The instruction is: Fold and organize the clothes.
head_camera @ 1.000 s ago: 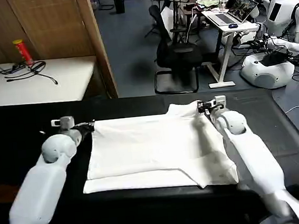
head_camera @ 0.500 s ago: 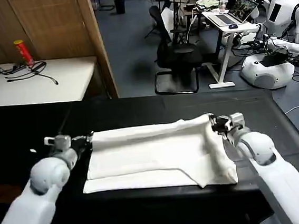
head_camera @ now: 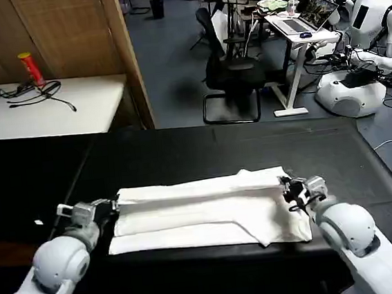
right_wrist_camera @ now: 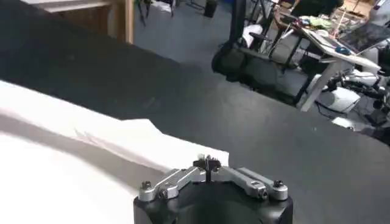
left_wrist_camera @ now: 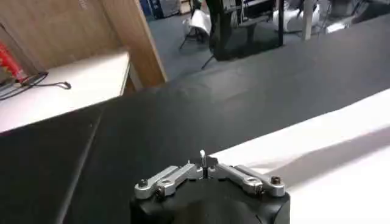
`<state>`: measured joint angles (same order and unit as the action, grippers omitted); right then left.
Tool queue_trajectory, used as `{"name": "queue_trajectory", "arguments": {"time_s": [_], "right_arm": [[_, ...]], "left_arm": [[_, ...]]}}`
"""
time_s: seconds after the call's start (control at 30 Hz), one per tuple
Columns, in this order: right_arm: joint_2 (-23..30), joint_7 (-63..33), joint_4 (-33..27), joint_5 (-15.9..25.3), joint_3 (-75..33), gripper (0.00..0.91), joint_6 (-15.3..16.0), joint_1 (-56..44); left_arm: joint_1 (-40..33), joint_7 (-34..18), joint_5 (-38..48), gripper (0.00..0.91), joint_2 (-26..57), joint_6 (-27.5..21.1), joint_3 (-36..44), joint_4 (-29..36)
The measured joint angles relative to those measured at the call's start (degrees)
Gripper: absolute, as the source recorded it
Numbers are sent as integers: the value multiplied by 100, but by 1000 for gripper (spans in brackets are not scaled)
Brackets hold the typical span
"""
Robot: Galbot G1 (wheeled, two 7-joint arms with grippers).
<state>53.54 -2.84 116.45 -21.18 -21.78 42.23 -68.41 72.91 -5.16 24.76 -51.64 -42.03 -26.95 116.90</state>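
One white T-shirt (head_camera: 202, 212) lies on the black counter (head_camera: 217, 148), its far edge carried toward the near one. The left claw (head_camera: 110, 205) pinches the fold's left corner and the right claw (head_camera: 289, 188) its right corner, both closed on cloth. If either corner slips or one arm leads, the fold will likely land skewed.

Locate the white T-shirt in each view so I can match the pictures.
Head view: white T-shirt lies folded on the black table, between both hands.
Left wrist view: its edge beyond the left hand.
Right wrist view: beside the right hand.
Shared landmark: the black table.
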Motion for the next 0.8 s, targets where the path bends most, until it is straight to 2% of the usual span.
{"name": "queue_trajectory", "arguments": {"time_s": [0.33,0.43,0.47,0.5,0.53,0.7,0.8], "right_arm": [[-53,14,169,12,-107,0,-3,-388],[-64,87,208,13,-136,0,-4,-487],[-71,98,219,13,-148,39,-4,-519],[-75,97,241,13,-164,146,-4,-559],[-79,95,265,14,-183,878,-4,-601],[-90,84,399,-13,-329,878,-4,-788],[-40,44,564,-164,-503,878,-4,-868]], "left_arm": [[473,36,-95,29,-57,-18,-154,109],[587,123,-150,59,-69,-18,-210,139],[618,137,-164,185,-70,-18,-220,151],[652,151,-171,322,-72,-18,-237,168],[683,155,-174,878,-73,-18,-259,187],[807,124,-202,878,-73,-18,-380,321],[894,120,-235,878,-53,-18,-476,469]]}}
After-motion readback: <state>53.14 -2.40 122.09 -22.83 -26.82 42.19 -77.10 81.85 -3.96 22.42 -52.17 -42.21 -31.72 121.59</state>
